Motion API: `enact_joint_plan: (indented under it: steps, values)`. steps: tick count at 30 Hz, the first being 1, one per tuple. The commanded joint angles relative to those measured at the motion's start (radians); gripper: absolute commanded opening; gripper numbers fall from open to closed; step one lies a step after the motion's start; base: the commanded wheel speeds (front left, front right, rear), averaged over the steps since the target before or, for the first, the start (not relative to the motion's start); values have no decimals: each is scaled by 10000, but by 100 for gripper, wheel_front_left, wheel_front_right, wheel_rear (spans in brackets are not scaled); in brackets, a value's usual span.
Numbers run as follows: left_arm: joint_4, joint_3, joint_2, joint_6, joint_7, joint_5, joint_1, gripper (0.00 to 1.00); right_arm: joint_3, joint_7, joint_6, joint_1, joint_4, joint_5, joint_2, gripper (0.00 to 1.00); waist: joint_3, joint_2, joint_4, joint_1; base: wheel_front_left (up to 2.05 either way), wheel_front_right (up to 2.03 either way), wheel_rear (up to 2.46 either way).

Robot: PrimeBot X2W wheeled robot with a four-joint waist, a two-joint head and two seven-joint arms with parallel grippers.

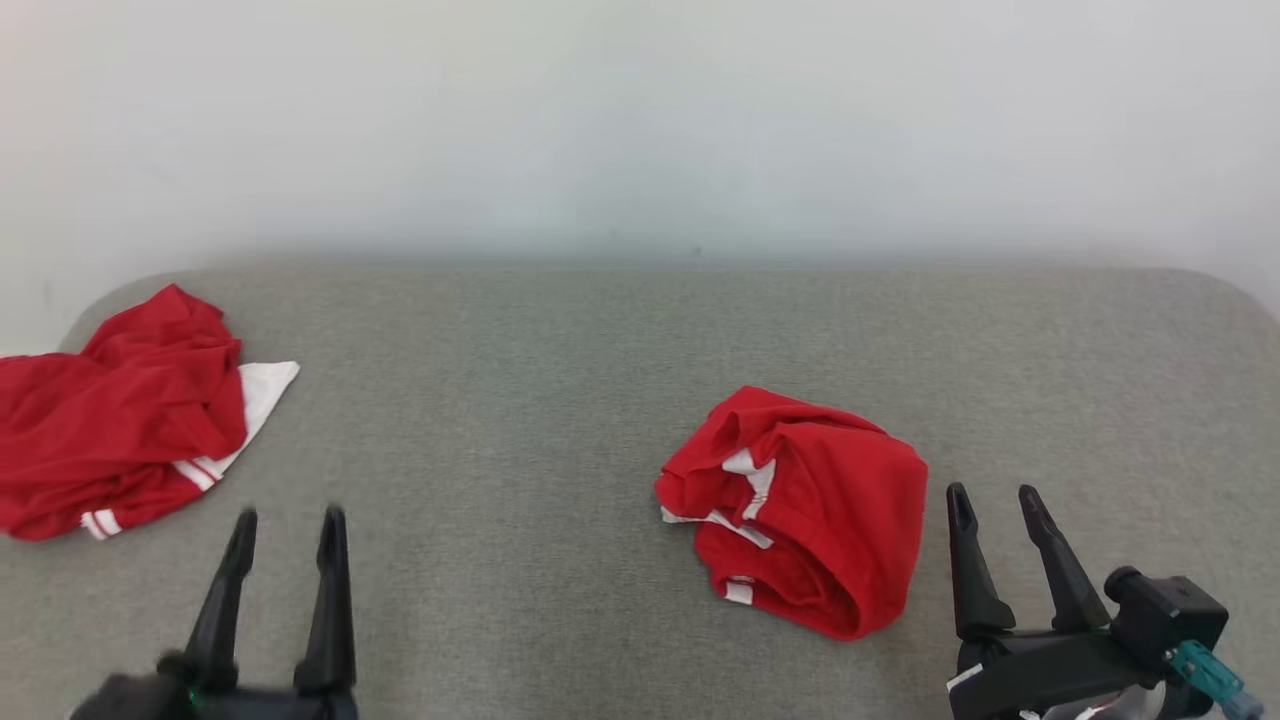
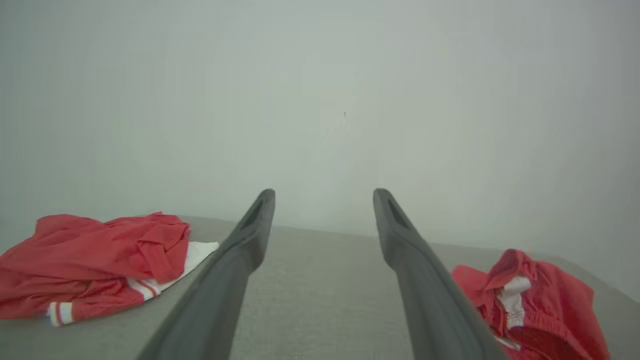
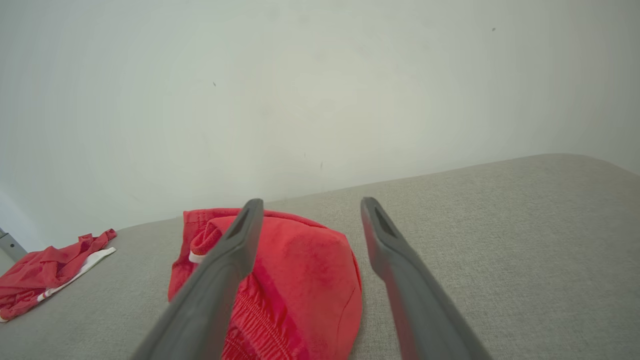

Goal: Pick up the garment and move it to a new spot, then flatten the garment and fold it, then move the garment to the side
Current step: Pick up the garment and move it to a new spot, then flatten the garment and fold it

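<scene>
A red garment with white trim [image 1: 820, 500] lies bunched in a compact heap on the grey fabric surface [image 1: 520, 400], right of centre. My right gripper [image 1: 990, 490] stands open just to its right, apart from it; in the right wrist view the heap [image 3: 300, 280] sits behind the left finger of that open gripper [image 3: 311, 202]. A second red garment with white stripes [image 1: 130, 420] lies crumpled at the far left edge. My left gripper [image 1: 290, 515] is open and empty, below and right of that garment. The left wrist view shows its open gripper [image 2: 324, 192] between the left garment [image 2: 95, 255] and the heap [image 2: 545, 305].
A plain pale wall [image 1: 640, 120] rises behind the grey surface. The surface's far corners are rounded. A wide stretch of bare grey fabric lies between the two garments. The left garment [image 3: 45, 272] hangs slightly over the surface's left edge.
</scene>
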Motion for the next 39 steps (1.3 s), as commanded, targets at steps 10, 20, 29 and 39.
enact_joint_plan:
  steps: [10, 20, 29, 39]
  values:
    - [1089, 506, -486, -39, -34, 1189, 1601, 100, -649, -284, -21, 349, 1464, -769, -5, 100, -151, 0, 39, 1, 0, 0, 0]
    - [2196, 529, -425, -97, -37, 888, 1307, 100, -587, 14, -21, 279, 2175, -782, -3, 100, -218, 0, -235, 1, 0, 0, 0]
    - [2325, 561, -434, -81, -36, 903, 1176, 100, -445, -112, -21, 140, 2371, -584, -8, 100, -231, 0, -347, 1, 0, 0, 0]
    - [2433, 321, -413, -95, -36, 762, 1084, 100, -363, -115, -21, 68, 2349, -566, -3, 100, -151, 0, -423, 1, 0, 0, 0]
